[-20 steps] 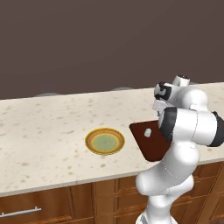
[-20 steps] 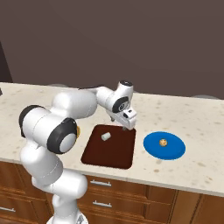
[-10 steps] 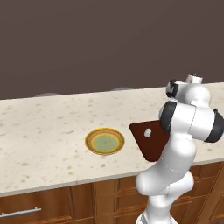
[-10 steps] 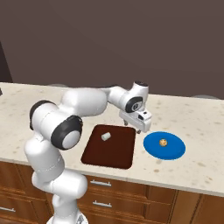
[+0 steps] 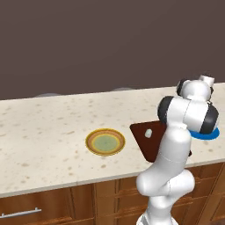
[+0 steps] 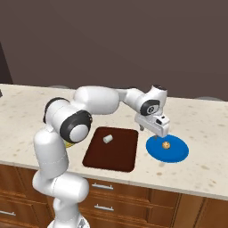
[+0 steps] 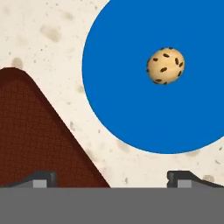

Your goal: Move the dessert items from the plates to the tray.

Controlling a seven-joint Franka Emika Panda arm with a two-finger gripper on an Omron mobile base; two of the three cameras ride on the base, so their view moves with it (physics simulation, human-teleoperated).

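Hand over blue plate, open and empty

Hand [image 6: 153,128] hovers above the near-left edge of the blue plate [image 6: 176,152], fingers [image 7: 41,178] spread wide, nothing held. Tan speckled cookie [image 7: 165,65] sits on that plate. Small pale lump [image 6: 107,139] lies on the dark red-brown tray [image 6: 113,156], just left of the blue plate. Yellow-rimmed green plate [image 5: 105,142] sits bare on the worktop [image 5: 39,132], left of the tray.
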